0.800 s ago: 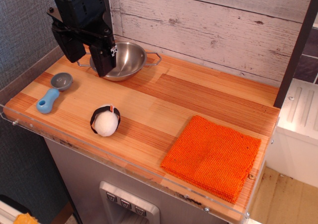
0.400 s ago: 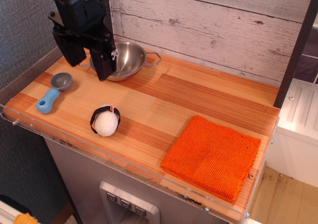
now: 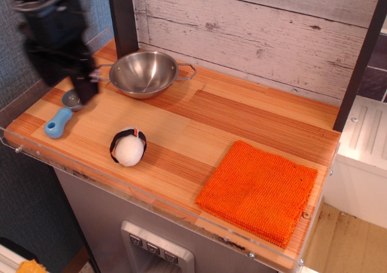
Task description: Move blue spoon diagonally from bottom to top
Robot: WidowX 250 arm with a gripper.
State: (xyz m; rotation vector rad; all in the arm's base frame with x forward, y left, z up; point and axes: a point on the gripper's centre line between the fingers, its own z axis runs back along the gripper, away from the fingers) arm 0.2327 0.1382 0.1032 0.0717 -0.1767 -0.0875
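One blue spoon (image 3: 60, 119) lies near the left end of the wooden counter (image 3: 242, 118), its light-blue handle pointing toward the front-left edge and its round grey bowl toward the back, partly hidden behind the robot's finger. One gripper (image 3: 66, 82), dark and motion-blurred, hangs over that left end directly above the spoon's bowl; two dark fingers (image 3: 84, 85) point downward and look spread apart with nothing between them, though the blur makes the exact gap hard to judge, and whether a fingertip touches the spoon cannot be told. There is one steel bowl (image 3: 145, 73) with two wire handles, standing upright at the back of the counter, near the wall and to the right of the gripper. One small white ball-like soft toy (image 3: 127, 147) with a black band around it sits toward the front, to the right of the spoon and well apart from it. One orange woven cloth (image 3: 259, 191) lies flat near the front right corner, square and turned at a slight angle to the edge. The counter is striped warm-toned wood with a clear plastic strip (image 3: 157, 203) along its front edge. Behind it runs a whitewashed plank wall (image 3: 254, 31), with a dark upright post (image 3: 123, 19) at the back left and another at the right edge. A grey textured wall (image 3: 18, 79) stands on the left, and a white appliance (image 3: 363, 158) sits beyond the counter's right end.
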